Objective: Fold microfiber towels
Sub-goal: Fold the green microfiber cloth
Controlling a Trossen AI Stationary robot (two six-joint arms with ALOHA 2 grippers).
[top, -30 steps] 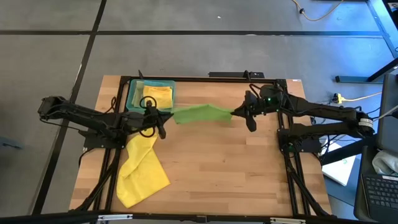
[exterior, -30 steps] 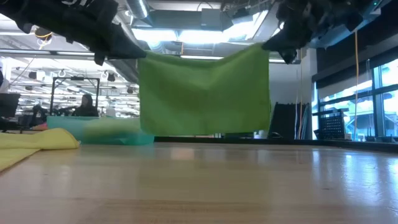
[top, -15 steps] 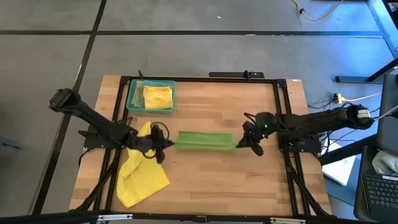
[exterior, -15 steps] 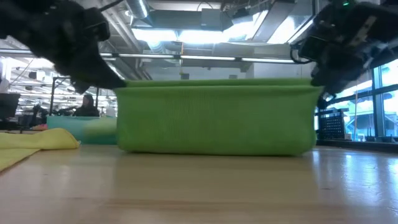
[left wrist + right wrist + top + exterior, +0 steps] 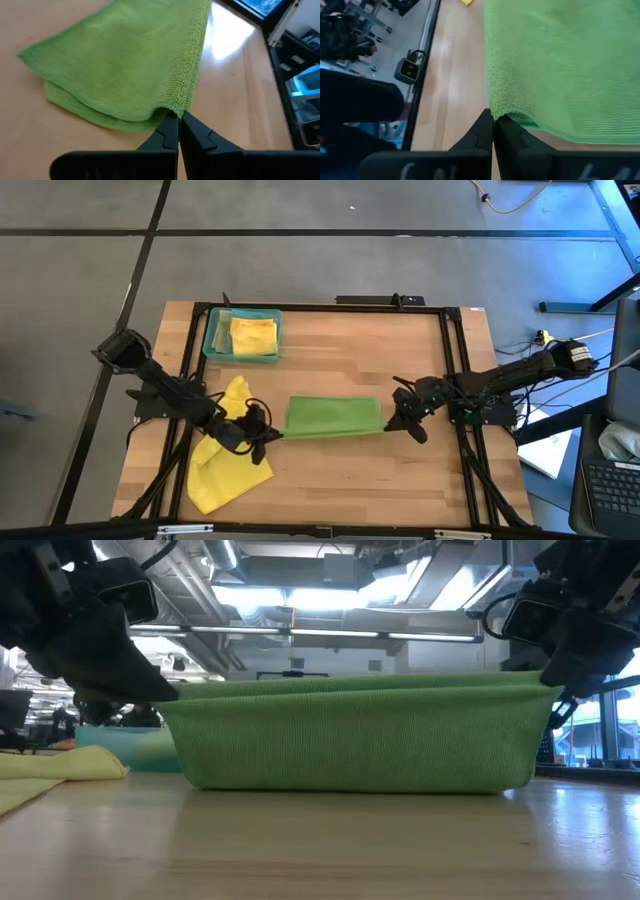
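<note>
**Desk:** What does the frame show?

**Photographer:** A bright green towel [image 5: 333, 417], doubled over, stretches across the middle of the wooden table [image 5: 340, 490] between two robot arms. Its long axis runs from one arm to the other, left to right across the table.

**Desk:** And the grippers?

**Photographer:** The left gripper [image 5: 268, 434] pinches the towel's left end; the right gripper [image 5: 395, 420] pinches its right end. In each wrist view the two dark fingers are closed tight on a corner of the top layer, with no visible gap apart from the cloth edge itself. Each arm is nearest to its own end, and neither reaches the middle.

**Desk:** Is the towel down or in the air?

**Photographer:** Mostly down. From table height, its lower fold rests on the wood while the upper edge is held taut just above it, sagging slightly at mid-span.

**Desk:** What does the next move depend on?

**Photographer:** In my judgement, that axis. The held edge lies toward the table's near side and the free edge toward the far side, so letting go would leave a long strip. A second fold would have to bring one short end over the other.

**Desk:** Anything else in frame?

**Photographer:** A crumpled yellow towel [image 5: 225, 460] lies just beside the left gripper, and a teal tray [image 5: 211, 338] holding a folded yellow towel [image 5: 253, 335] sits at the far-left corner.
</note>
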